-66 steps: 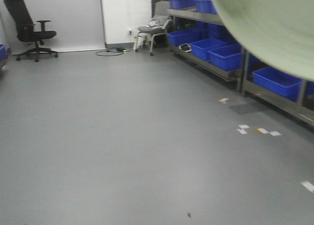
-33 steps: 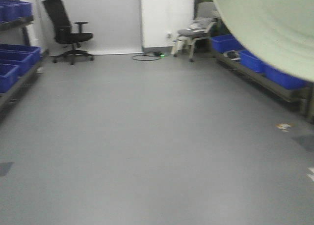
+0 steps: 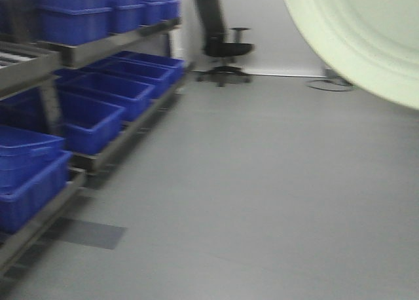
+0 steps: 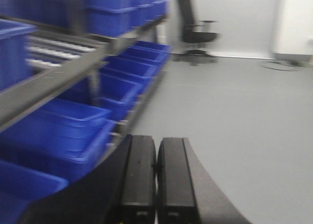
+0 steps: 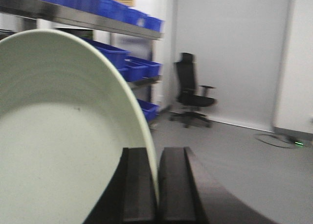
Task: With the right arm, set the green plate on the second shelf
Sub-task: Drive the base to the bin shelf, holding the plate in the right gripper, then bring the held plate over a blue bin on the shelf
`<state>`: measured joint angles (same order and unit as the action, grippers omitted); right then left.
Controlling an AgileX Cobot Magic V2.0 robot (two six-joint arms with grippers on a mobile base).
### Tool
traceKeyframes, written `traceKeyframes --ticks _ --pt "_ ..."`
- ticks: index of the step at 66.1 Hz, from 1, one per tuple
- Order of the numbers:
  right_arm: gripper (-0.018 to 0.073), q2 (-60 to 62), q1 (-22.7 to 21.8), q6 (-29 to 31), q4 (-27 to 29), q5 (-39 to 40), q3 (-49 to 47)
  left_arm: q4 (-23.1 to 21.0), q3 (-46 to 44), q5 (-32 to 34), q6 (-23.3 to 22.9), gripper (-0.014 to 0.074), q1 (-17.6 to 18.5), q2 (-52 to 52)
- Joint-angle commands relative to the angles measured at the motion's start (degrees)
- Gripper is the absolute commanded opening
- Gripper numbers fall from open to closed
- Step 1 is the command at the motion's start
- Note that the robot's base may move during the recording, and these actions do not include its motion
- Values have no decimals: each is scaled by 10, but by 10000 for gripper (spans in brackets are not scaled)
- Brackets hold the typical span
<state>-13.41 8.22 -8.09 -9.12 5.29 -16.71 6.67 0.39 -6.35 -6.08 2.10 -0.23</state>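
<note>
The green plate (image 5: 58,131) stands on edge, pale and round, filling the left of the right wrist view. My right gripper (image 5: 157,185) is shut on its rim. The front view shows the same plate (image 3: 366,31) in the upper right corner. My left gripper (image 4: 156,180) is shut with nothing in it, well above the grey floor. A steel rack (image 3: 98,48) with blue bins runs along the left; its grey front rail (image 4: 54,82) passes close to the left gripper. With the blur I cannot tell which tier is the second shelf.
Large blue bins (image 3: 98,110) fill the rack's tiers on the left. A black office chair (image 3: 222,41) stands at the far wall, with a cable (image 3: 330,85) on the floor to its right. A dark patch (image 3: 91,234) marks the floor by the rack.
The view has swung left: the right-hand rack and grey chair left the frame, the office chair slid right, and the left rack came close. The plate stays held at upper right.
</note>
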Motion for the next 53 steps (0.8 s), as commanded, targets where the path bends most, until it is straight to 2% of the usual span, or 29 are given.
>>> traceKeyframes --ticks 1,53 --pt "25 -9 0 -2 0 62 -19 -2 23 49 -2 130 1 -10" --pt "25 -9 0 -2 0 62 -19 -2 23 49 -2 130 1 -10"
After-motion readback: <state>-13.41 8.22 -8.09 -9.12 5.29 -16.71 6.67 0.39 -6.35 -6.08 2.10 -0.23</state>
